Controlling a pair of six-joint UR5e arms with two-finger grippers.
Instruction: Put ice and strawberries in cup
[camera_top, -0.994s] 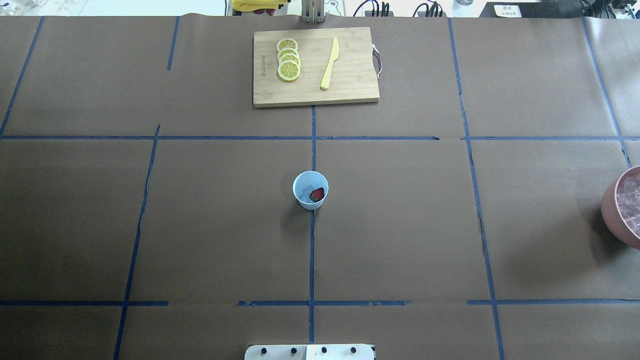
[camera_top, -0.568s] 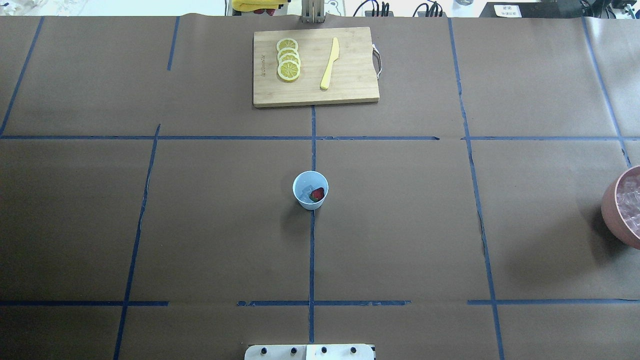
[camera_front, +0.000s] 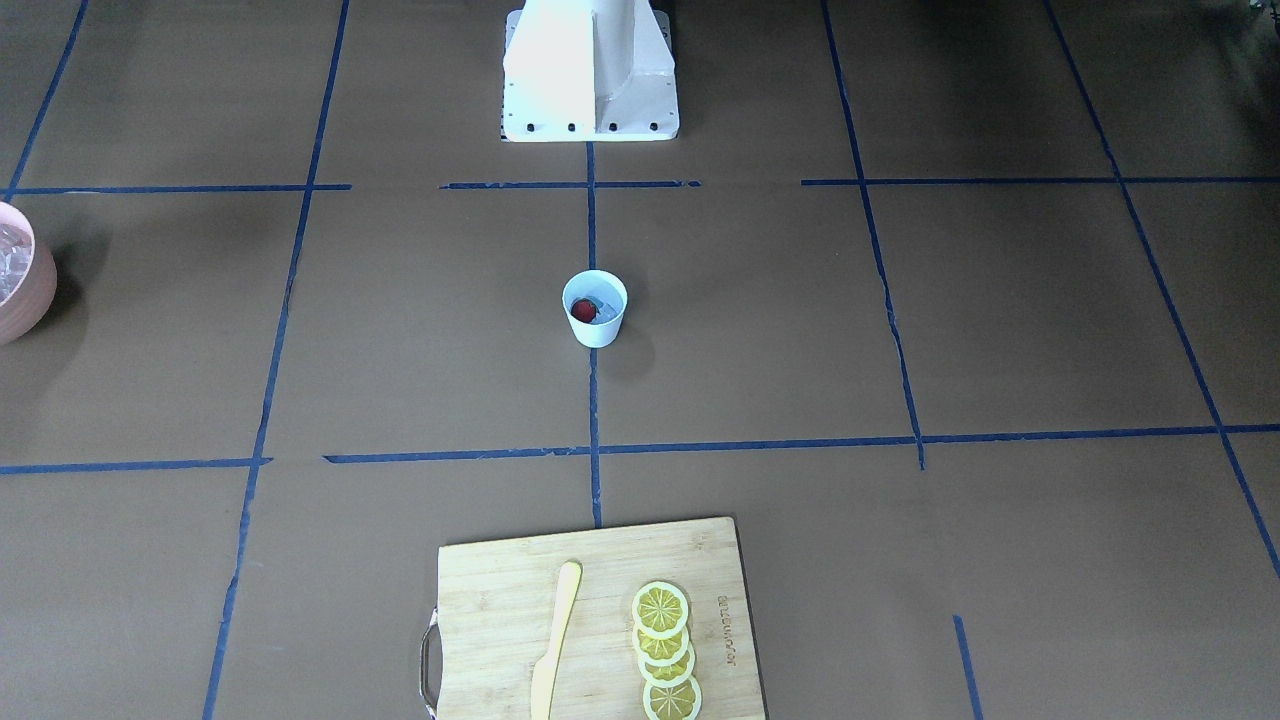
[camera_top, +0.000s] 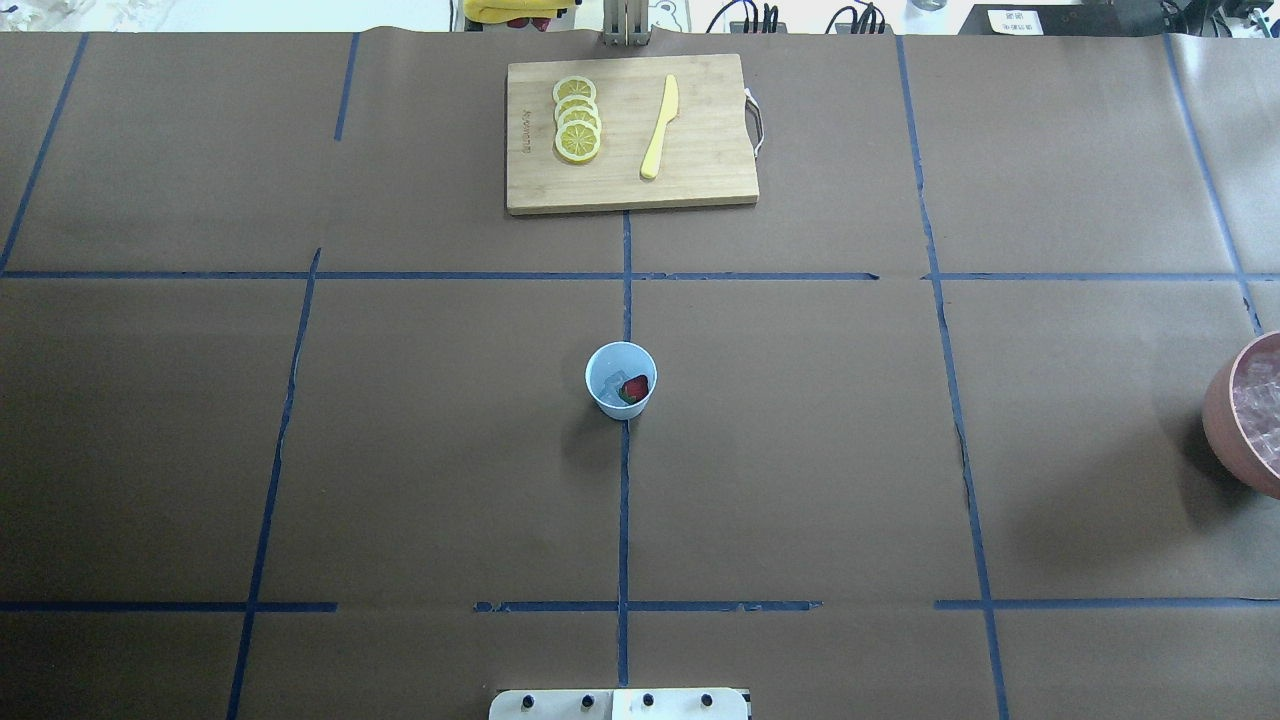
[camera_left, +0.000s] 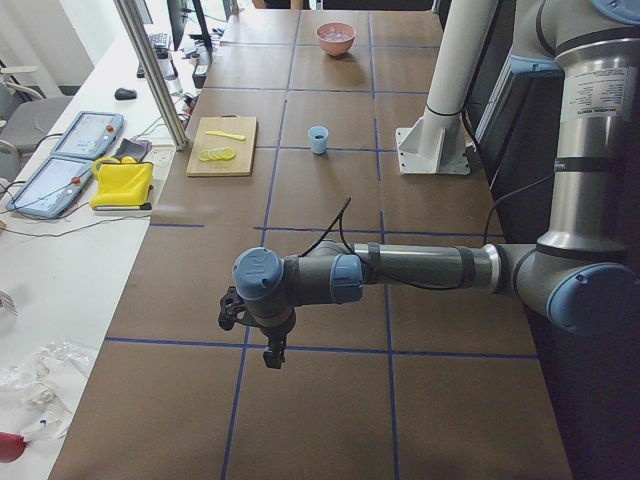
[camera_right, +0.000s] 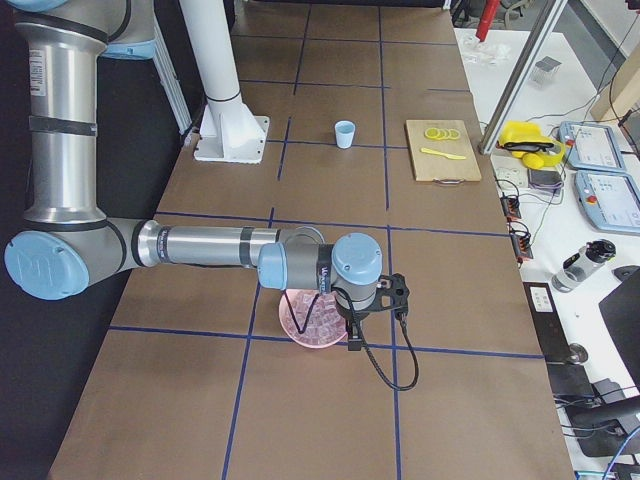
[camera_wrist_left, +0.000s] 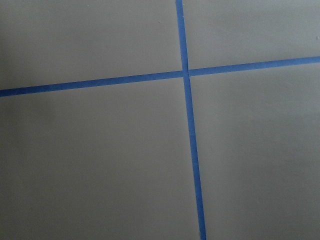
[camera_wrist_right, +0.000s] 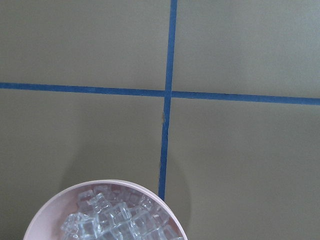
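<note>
From overhead, we find nothing moved since a second ago. The cup stands upright on the centre line of blue tape, with the berry and ice inside it. The board with its lemon slices and knife lies at the far edge as before. The bowl sits cut off at the right edge. Brown paper covers the whole table.

From the front, we see the berry against the cup's wall on the bowl's side, the ice beside it, and the white base behind.

From the left end, the left gripper hangs over bare paper, well apart from the cup; we cannot tell how its jaws stand. A side bench carries a yellow cloth and tablets.

From the right end, the right gripper hovers at the bowl's rim; whether it is parted or closed we cannot tell.

The left wrist camera shows only a tape cross on paper.

The right wrist camera shows a tape cross and the bowl full of ice cubes at the bottom edge.
</note>
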